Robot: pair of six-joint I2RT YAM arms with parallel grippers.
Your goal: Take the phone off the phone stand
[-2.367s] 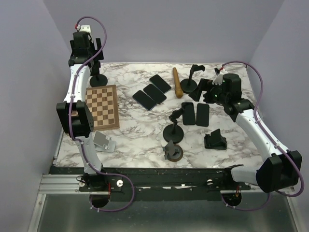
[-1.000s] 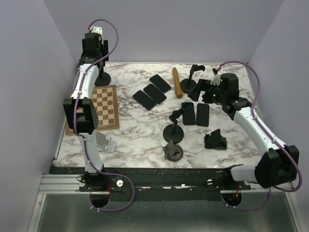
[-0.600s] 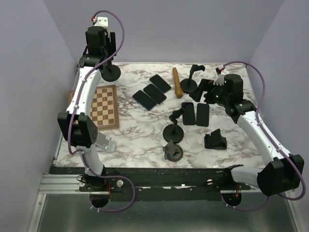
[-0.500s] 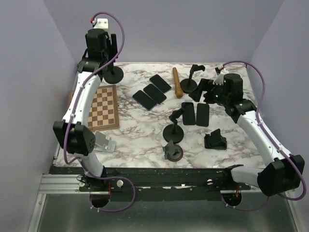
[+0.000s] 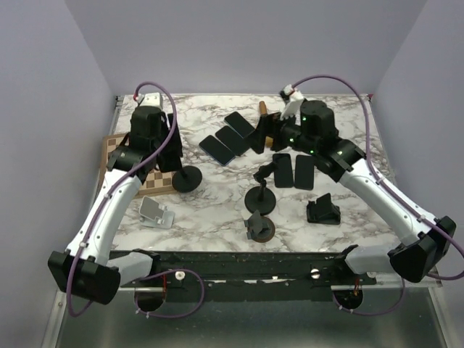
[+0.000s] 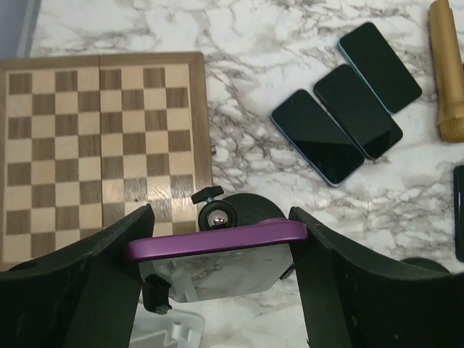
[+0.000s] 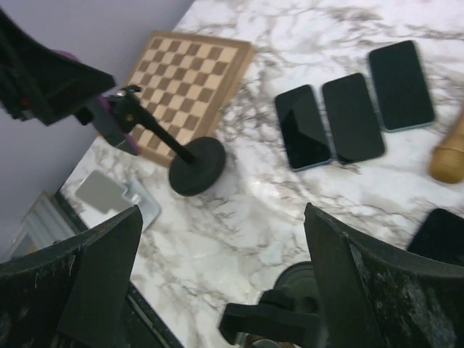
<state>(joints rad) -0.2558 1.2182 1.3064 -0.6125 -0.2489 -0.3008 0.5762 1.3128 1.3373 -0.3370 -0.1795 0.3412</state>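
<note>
Moved from the far corner, the phone stand (image 5: pixel 186 178) is beside the chessboard (image 6: pixel 101 145); its phone (image 6: pixel 214 239), judged rigid and slick, is pinched edgewise by the left tool (image 6: pixel 220 226); the right tool (image 7: pixel 221 243) is spread.

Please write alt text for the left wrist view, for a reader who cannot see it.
The left gripper holds a purple phone by its two edges; a black stand shows just past it. Farther off lie a chessboard on the left and three dark phones side by side on the right, all on a marble table.
</note>
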